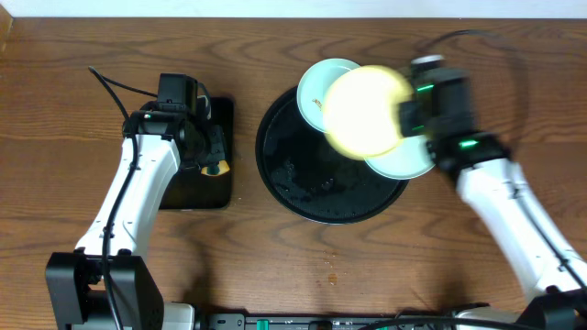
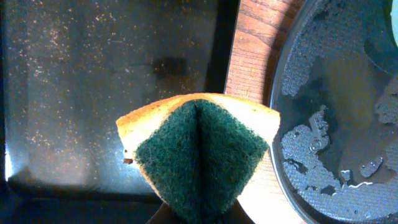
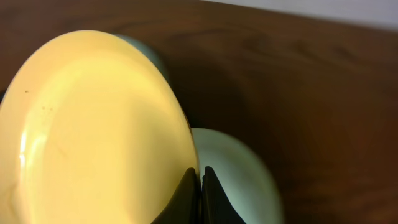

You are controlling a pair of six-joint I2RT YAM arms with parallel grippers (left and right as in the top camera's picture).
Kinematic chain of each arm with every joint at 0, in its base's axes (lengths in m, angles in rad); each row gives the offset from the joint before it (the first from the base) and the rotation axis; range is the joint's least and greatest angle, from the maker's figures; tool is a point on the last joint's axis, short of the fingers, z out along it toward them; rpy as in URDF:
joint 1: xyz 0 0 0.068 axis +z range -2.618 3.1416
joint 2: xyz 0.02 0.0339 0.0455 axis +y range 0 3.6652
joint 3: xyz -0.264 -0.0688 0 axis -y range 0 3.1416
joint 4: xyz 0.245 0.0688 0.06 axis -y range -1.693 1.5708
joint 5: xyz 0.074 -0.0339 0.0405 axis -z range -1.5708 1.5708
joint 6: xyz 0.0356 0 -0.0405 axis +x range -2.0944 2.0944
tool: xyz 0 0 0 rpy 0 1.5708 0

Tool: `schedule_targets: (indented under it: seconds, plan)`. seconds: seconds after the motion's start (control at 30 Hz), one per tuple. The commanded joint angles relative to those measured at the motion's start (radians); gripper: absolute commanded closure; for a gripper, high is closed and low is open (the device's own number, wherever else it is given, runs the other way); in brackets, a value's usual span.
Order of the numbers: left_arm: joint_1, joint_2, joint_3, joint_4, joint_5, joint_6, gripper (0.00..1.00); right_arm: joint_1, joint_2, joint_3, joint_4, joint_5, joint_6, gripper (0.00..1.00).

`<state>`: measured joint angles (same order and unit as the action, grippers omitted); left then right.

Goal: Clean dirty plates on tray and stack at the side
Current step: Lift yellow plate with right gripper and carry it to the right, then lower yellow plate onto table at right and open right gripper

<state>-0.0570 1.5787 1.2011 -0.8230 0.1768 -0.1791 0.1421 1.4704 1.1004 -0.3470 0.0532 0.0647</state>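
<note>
With right tool (image 1: 404,117), pinched yellow plate (image 1: 362,110) by its rim, held above round tray (image 1: 275,174). With left tool (image 1: 213,158), squeezed sponge (image 2: 199,149) over small tray (image 2: 62,93). Counted two mint plates (image 1: 316,87) at round tray's edge. Saw none stacked on worktop (image 1: 55,110), so judged cleaning barely begun.

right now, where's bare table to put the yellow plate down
Bare wood: in front of the round tray, and far right beyond the right arm. The strip between it and the rectangular tray is narrow. The left mint plate and right mint plate crowd its rim.
</note>
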Motion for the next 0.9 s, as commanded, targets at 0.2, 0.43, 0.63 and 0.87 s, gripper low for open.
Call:
schedule_targets:
  seconds: [0.2, 0.43, 0.63, 0.87]
  plan:
    - [0.002, 0.003, -0.006, -0.003, -0.005, 0.012, 0.92, -0.534, 0.087, 0.012, 0.056, -0.193, 0.167, 0.99]
    - [0.002, 0.003, -0.006, -0.002, -0.005, 0.009, 0.92, -0.721, 0.273, 0.012, 0.149, -0.193, 0.166, 0.99]
    - [0.002, 0.003, -0.006, -0.002, -0.006, 0.009, 0.92, -0.773, 0.410, 0.012, 0.276, -0.193, 0.131, 0.99]
    - [0.002, 0.003, -0.006, 0.005, -0.005, 0.009, 0.92, -0.782, 0.420, 0.018, 0.265, -0.292, 0.076, 0.35]
